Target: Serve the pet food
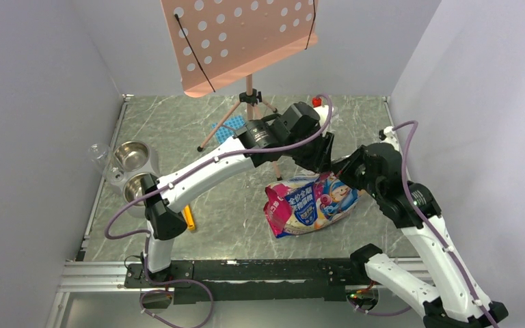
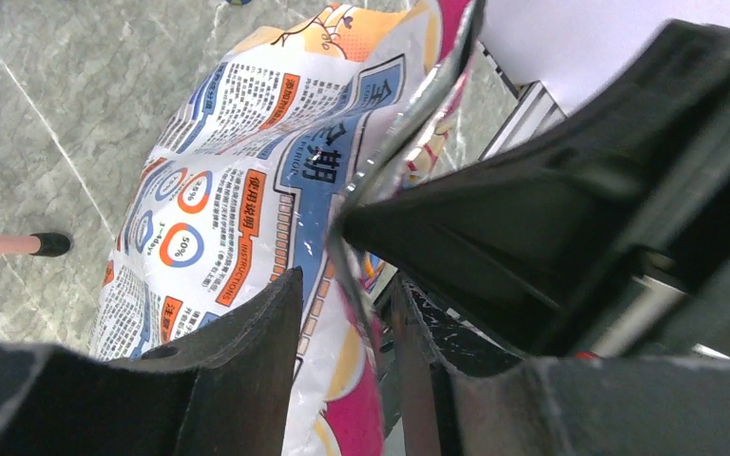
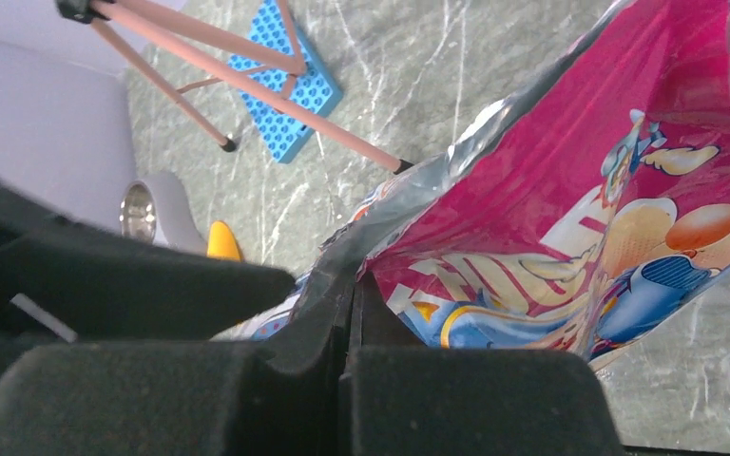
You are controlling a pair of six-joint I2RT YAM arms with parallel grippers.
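The pink-and-blue foil bag (image 1: 311, 205) stands in the middle of the table with its top pulled up towards both grippers. The pet food itself is hidden. My left gripper (image 1: 316, 156) reaches over from the left. In the left wrist view its fingers (image 2: 347, 285) straddle the silver top edge of the bag (image 2: 238, 190) with gaps on both sides, so it is open. My right gripper (image 1: 342, 168) comes in from the right. In the right wrist view that gripper (image 3: 354, 280) is shut, pinching the top edge of the bag (image 3: 580, 190).
A twin feeder with two steel bowls (image 1: 131, 156) sits at the left edge, a clear cup (image 1: 98, 154) beside it. A yellow scoop (image 1: 189, 217) lies near the left arm. A tripod (image 1: 249, 102) carrying a pink perforated board and a blue mat (image 1: 229, 128) stand behind the bag.
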